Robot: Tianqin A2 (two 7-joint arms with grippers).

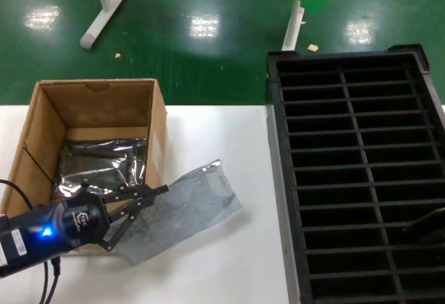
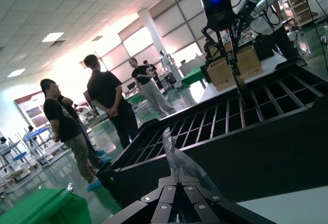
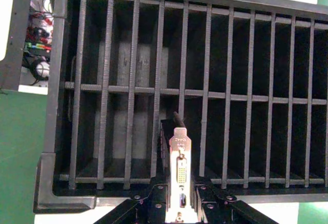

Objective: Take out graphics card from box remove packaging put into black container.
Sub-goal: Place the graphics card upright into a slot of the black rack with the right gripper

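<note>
Graphics card [image 3: 180, 175] stands on edge in your right gripper [image 3: 180, 203], fingers clamped on its metal bracket, lowered into a slot of the black container [image 3: 51, 131] low in the right wrist frame. Its long axis runs along the slots, between two ribs. The other slots look vacant. At lower left of the head frame, your left gripper [image 1: 142, 203] pinches the empty packaging [image 1: 188, 206] above the tabletop [image 1: 215, 137]; another bagged item lies in the box [image 1: 42, 130].
</note>
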